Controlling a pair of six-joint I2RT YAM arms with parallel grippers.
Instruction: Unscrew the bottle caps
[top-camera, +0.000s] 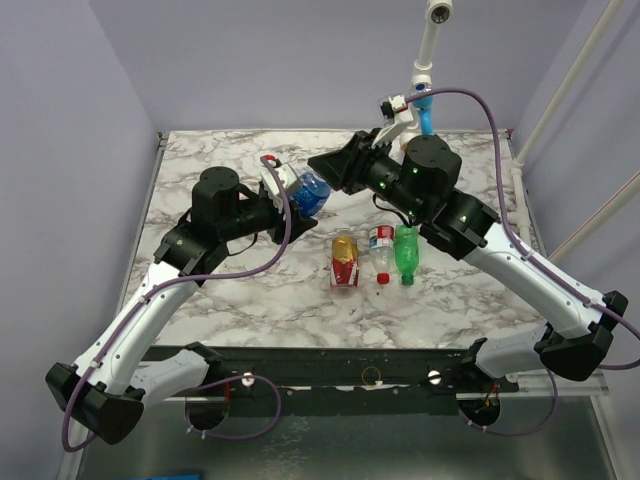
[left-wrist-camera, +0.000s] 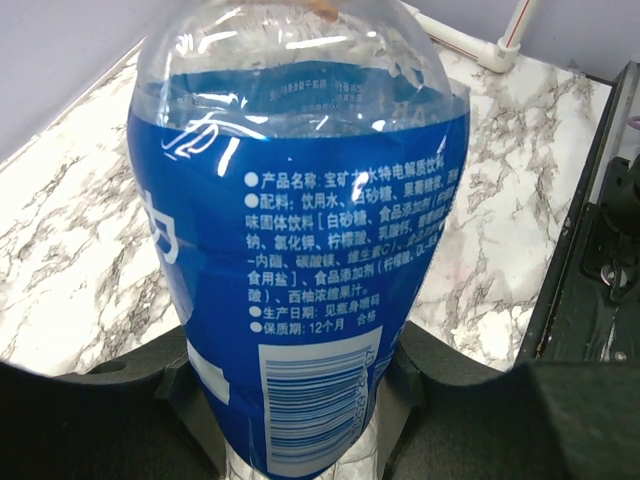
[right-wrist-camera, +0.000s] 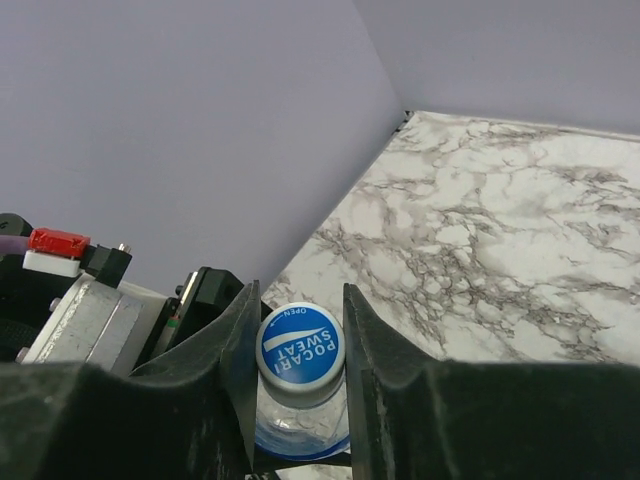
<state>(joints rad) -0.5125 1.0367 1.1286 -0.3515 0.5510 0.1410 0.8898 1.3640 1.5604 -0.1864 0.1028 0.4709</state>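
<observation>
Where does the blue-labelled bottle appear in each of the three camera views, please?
Top external: the blue-labelled bottle is just above centre.
Left wrist: it fills the middle, clamped in the left gripper.
Right wrist: bottom centre, only its cap end shows, in the right gripper.
Shared landmark: the marble table.

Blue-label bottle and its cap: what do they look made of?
The blue-label bottle looks like thin clear plastic, glossy, judging by the highlights on its see-through shoulder. Its label seems to be printed shrink film. The cap appears to be opaque moulded plastic, smooth, with a blue-and-white printed top.
</observation>
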